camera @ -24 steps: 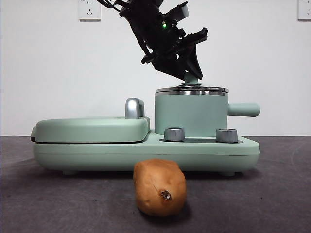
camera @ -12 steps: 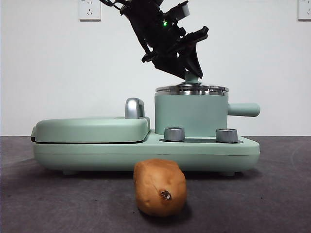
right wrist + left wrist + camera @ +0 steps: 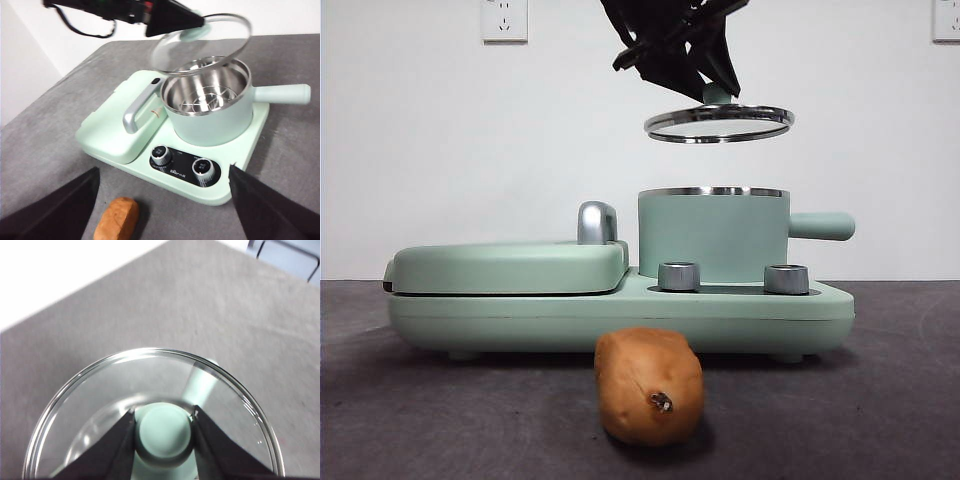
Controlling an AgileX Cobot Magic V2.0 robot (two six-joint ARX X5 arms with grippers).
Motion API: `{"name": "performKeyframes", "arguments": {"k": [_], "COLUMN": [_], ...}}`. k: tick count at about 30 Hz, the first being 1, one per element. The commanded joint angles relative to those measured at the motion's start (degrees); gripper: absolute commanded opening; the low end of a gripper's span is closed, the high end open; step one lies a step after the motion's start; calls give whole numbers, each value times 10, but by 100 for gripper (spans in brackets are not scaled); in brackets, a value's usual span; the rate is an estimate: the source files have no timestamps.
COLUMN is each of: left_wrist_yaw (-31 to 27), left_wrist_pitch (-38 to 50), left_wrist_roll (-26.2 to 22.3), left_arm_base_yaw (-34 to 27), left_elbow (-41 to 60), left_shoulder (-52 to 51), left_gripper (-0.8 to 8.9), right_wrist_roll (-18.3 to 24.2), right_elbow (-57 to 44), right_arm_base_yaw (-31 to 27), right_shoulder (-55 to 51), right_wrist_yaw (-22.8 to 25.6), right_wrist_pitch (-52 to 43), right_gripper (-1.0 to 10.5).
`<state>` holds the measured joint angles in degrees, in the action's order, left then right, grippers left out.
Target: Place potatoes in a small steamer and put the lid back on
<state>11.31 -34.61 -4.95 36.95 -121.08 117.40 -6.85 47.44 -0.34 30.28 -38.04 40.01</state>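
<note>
Oblong orange-brown potato point(image 3: 649, 386) lies on the grey surface point(image 3: 880, 400) in front of the cylindrical mint-green steamer point(image 3: 712, 235), dark-spotted end facing the front camera. Left hand point(image 3: 164, 416) clamps the green knob of the round glass lid point(image 3: 719, 122), level above the steamer's open steel rim. Right hand point(image 3: 162, 200) spread wide.

no legible text (the print between the knobs point(image 3: 183, 166) blurs).
</note>
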Motion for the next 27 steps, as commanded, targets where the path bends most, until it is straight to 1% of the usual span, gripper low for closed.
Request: {"name": "performKeyframes", "arguments": {"k": [1,4,7,10,14,18,20,22,26,27], "left_wrist_yaw": [3,3,3,3,3,3,3,3,3,3], "left_wrist_pitch": [-9,-43,-64,-85,-107,-120,-127,-135,-146,-149], "left_wrist_roll": [-3,-4,-4,-4,-4,-4,-5,-6,-6,-6], "left_arm_base_yaw": [-3,-17,-33,-52,-81,-112,-128,-142,-172,-181], "left_elbow": [-40,-56,-58,-58,-58,-58,-58,-58,-58,-58], "left_shoulder": [2,-2,-12,-23,-45,-66,-76,-85,-99,-103], "left_gripper": [8,8,8,8,8,8,8,8,8,8], "right_wrist_roll": [-33,-56,-71,-97,-123,-157,-171,-183,-198,-198], "right_elbow": [10,11,13,20,42,75,94,113,155,166], "right_arm_base_yaw": [18,60,120,197,310,404,436,459,491,498], "right_shoulder": [26,56,93,136,203,289,335,382,471,497], "right_wrist_yaw": [1,9,43,101,194,260,275,280,284,295], "right_wrist_pitch": [4,3,3,2,-2,-5,-5,-3,16,24], "right_gripper": [415,416,416,416,416,416,420,420,421,425]}}
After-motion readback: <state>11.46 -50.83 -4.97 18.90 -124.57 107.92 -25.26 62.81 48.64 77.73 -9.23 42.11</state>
